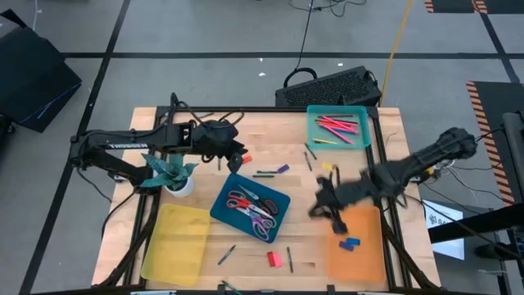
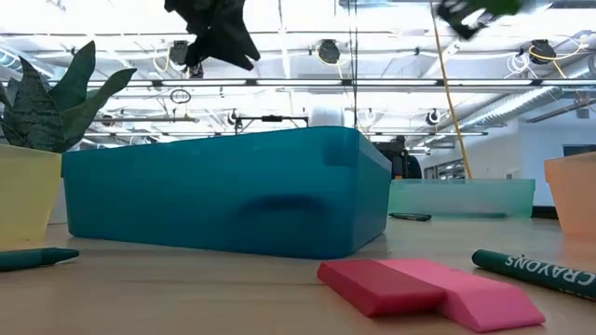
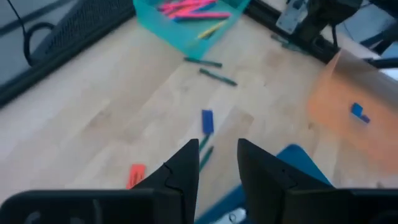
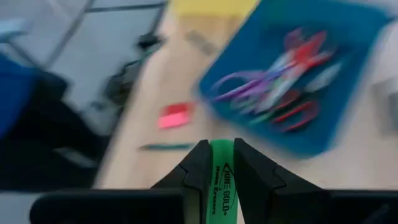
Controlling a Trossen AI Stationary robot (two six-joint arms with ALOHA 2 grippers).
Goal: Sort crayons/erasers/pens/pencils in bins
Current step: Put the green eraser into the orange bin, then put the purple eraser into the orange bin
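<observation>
Right wrist view, right gripper [image 4: 222,163] clamped on a green eraser [image 4: 222,180], above the table near the orange bin [image 1: 364,250]; left gripper [image 3: 217,162] parted, empty.

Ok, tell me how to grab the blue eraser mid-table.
Come straight down with the left gripper, which is open nearby. The blue eraser lies flat with bare wood along both long sides, so pinch across its narrow width at mid-length.

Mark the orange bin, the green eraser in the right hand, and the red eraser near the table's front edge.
orange bin [image 1: 364,250]: high view, bare floor.
green eraser [image 4: 223,186]: right wrist view, printed face, clamped in the right hand [image 4: 222,163].
red eraser [image 1: 274,259]: high view, its middle.
</observation>
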